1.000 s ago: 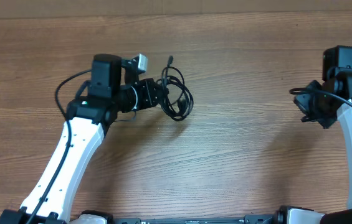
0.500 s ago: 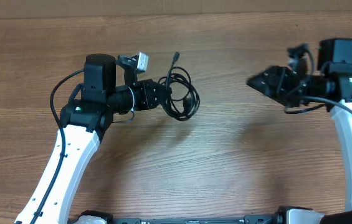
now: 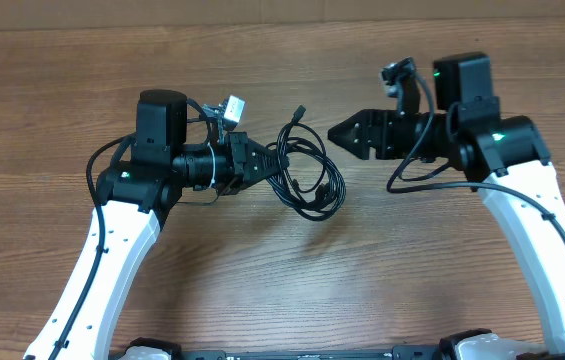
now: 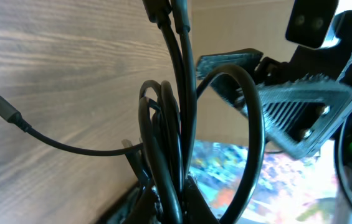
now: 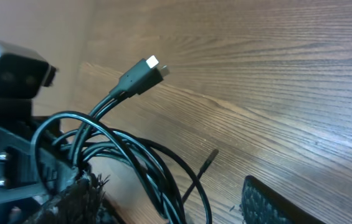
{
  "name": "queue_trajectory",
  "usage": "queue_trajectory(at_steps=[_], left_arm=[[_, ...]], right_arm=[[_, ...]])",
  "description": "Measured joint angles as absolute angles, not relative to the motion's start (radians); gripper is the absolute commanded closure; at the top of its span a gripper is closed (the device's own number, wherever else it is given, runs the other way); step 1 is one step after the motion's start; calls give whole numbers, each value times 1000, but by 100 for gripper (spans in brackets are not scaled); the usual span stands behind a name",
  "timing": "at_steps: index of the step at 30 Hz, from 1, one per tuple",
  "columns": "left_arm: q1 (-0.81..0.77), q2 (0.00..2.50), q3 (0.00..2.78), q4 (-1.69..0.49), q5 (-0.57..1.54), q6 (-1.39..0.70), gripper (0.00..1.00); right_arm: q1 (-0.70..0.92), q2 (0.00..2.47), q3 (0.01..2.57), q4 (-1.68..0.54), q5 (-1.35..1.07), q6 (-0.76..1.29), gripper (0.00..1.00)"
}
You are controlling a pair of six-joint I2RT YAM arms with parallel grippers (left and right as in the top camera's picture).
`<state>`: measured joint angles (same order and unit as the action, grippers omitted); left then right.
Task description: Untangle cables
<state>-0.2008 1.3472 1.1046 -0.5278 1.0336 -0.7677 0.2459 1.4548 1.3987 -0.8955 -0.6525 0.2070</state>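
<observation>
The cables [image 3: 308, 176] are a tangle of thin black loops hanging from my left gripper [image 3: 266, 160], which is shut on the bundle. In the left wrist view the cables [image 4: 171, 143] rise out of the pinched jaws, and one loose plug end [image 4: 1, 106] sticks out to the left over the wood. My right gripper [image 3: 341, 133] stands open just right of the tangle, pointing at it without touching. From the right wrist view the loops [image 5: 139, 157] hang just ahead of its spread fingers [image 5: 270, 203], and a silver-tipped plug [image 5: 143, 68] juts upward.
The wooden table [image 3: 412, 270] lies under both arms. The left arm's own thick black wire [image 3: 97, 160] loops out beside its wrist, and the right arm's wire [image 3: 412, 170] hangs under its wrist. The left wrist camera [image 5: 10, 62] shows close by in the right wrist view.
My right arm swung left from the table's right edge to just beside the cables, and its gripper opened. The left gripper carried the bundle a little to the right, still shut on it.
</observation>
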Motion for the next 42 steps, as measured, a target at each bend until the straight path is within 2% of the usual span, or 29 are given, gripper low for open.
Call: queue_trajectory(at_steps=[5, 14, 20, 24, 29, 32, 42], left_arm=[[-201, 1347, 1105, -528, 1068, -813, 96], [-201, 1347, 1105, -528, 1087, -860, 96], [-201, 1347, 1105, -528, 1127, -879, 96], [-200, 1347, 1105, -522, 1138, -890, 96], [-159, 1347, 1102, -410, 1131, -873, 96], [-127, 1347, 1102, -402, 1095, -831, 96], [-114, 1347, 1102, -405, 1035, -698, 96]], right_arm=[[316, 1485, 1399, -879, -562, 225, 39], [373, 1521, 1399, -832, -439, 295, 56], [375, 1560, 1399, -822, -366, 346, 96], [375, 1575, 1399, -850, -235, 426, 96], [348, 1576, 1401, -1059, 67, 590, 96], [295, 1576, 1402, -1147, 152, 621, 96], [105, 1576, 1402, -1299, 148, 579, 96]])
